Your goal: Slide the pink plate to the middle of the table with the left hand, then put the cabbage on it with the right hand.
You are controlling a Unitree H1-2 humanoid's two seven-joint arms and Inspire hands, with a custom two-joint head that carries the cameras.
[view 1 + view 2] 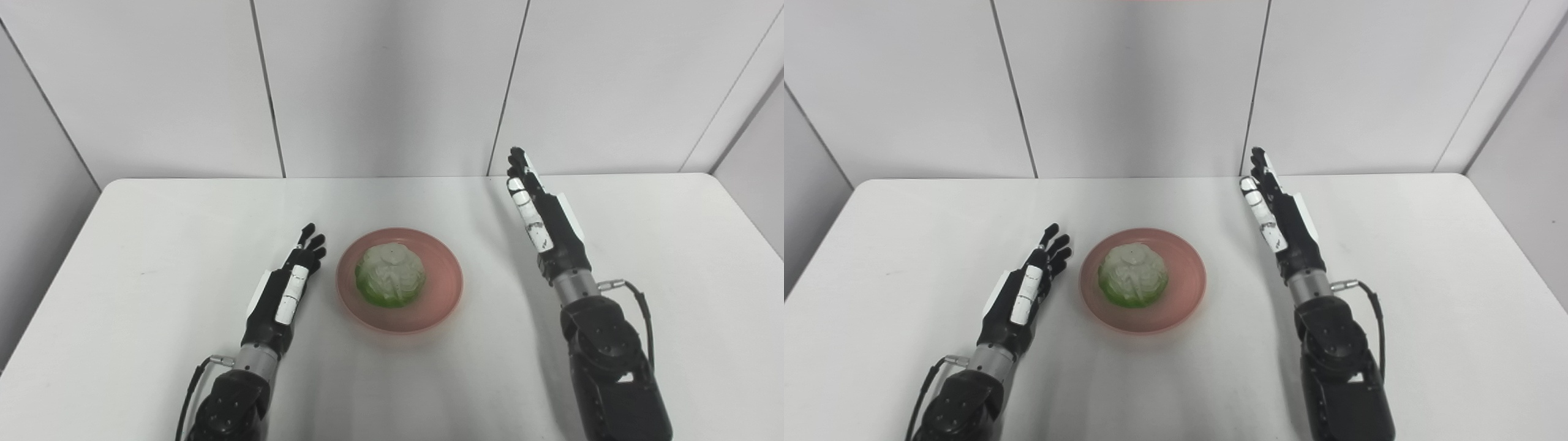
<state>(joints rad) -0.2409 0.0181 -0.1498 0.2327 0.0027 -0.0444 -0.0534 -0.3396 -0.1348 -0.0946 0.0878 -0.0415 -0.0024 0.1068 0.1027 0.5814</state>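
Pink plate [441, 294] x1 w/ 1 cabbage [390, 274]; 2 hands empty.

A white worktop [153, 257] with rounded far corners is seen filling the near and middle part of the scene. Behind its far edge, a wall of pale grey panels [386, 86] is set, divided by thin dark vertical seams. Angled side panels [1519, 122] are seen at the far left and right.
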